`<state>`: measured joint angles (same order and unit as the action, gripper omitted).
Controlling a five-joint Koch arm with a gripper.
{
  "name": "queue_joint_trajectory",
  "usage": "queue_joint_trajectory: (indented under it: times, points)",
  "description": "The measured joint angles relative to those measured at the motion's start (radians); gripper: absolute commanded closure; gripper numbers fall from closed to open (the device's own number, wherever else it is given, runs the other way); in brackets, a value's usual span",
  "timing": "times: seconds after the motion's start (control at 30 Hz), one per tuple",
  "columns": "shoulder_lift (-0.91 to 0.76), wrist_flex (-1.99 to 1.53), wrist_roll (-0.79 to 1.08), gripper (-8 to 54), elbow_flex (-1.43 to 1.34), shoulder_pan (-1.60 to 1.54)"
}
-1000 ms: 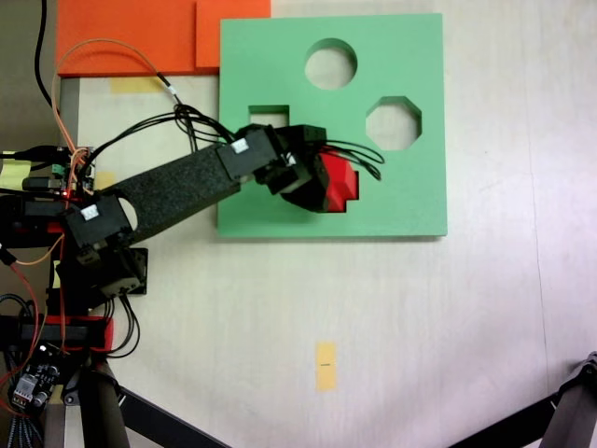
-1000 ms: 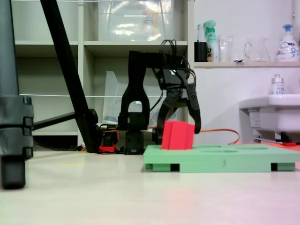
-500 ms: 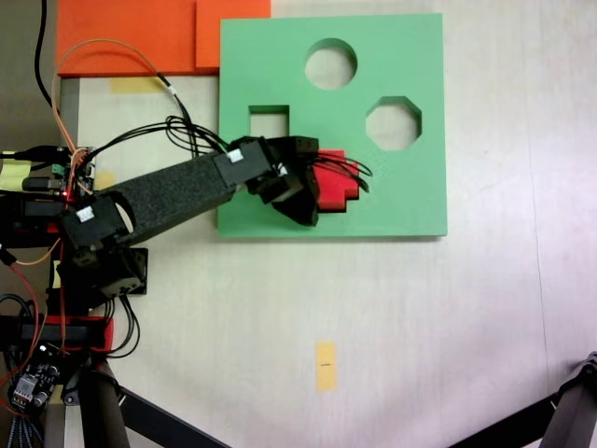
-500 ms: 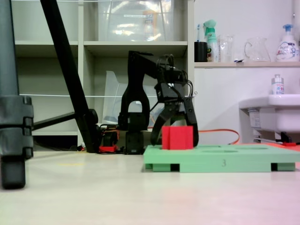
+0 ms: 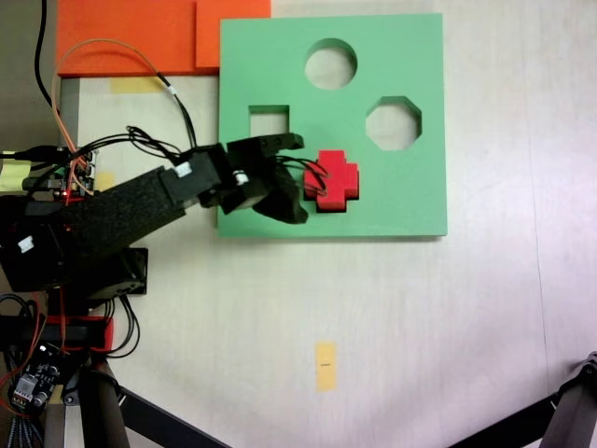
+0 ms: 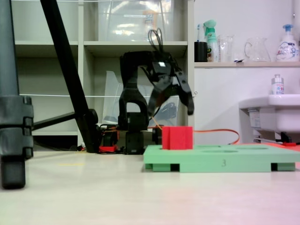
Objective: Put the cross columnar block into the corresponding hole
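Looking from above, we saw the cross columnar block (image 5: 336, 181) seated upright in the corresponding hole (image 5: 322, 205) of the green board (image 5: 410, 187), top half sticking out above the board in the side fixed view (image 6: 177, 138). Our fingers (image 5: 291, 177) were spread apart, empty, raised above the block and just left of it. Board sat flat on the tabletop (image 5: 420, 327).

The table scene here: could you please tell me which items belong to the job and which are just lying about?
Job:
- red cross block, seated in its plus-shaped cutout
- green board
- end effector, open above the block

Lying about:
- orange foam sheets
- yellow tape strip
- spray bottles on a shelf
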<state>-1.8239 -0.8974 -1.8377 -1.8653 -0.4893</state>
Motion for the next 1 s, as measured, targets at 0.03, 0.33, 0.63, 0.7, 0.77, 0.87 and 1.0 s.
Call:
queue_joint_trajectory:
  times: [0.03, 0.33, 0.63, 0.7, 0.77, 0.87, 1.0]
  points:
    - [-0.071, -0.028, 0.147, -5.5, -0.008, 0.015]
    - [-0.423, 0.186, 1.411, 1.4, -0.428, 0.278]
    - [-0.423, 0.810, 1.655, 1.4, -0.867, 0.485]
    - [-0.423, 0.876, 1.667, 1.5, -0.980, 0.492]
    - [-0.423, 0.985, 1.683, 1.5, -1.108, 0.489]
    - [-0.423, 1.049, 1.684, 1.6, -1.161, 0.489]
    - [-0.423, 1.058, 1.698, 1.6, -1.195, 0.489]
